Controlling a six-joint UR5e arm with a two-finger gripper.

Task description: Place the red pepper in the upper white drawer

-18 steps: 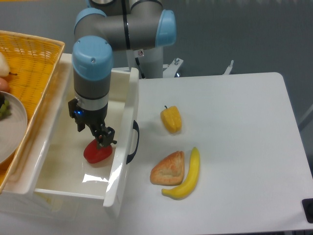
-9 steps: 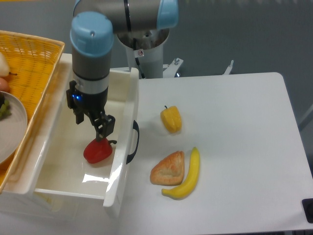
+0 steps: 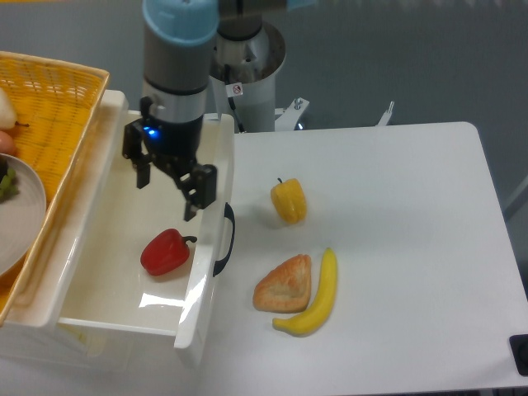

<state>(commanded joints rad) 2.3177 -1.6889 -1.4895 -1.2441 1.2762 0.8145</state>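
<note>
With the pepper [image 3: 166, 252] lying in the drawer [image 3: 91, 309], lift the gripper [image 3: 167, 191] — fingers apart, empty — straight up, clear of the walls.

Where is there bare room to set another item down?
The table's right half is bare, beyond the yellow pepper, pastry and banana. Inside the upper white drawer, floor lies free around the red pepper.

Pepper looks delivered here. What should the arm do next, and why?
Probably lift clear and retreat. The red pepper lies on the floor of the upper white drawer, and the end effector hangs open above it, touching nothing.
</note>
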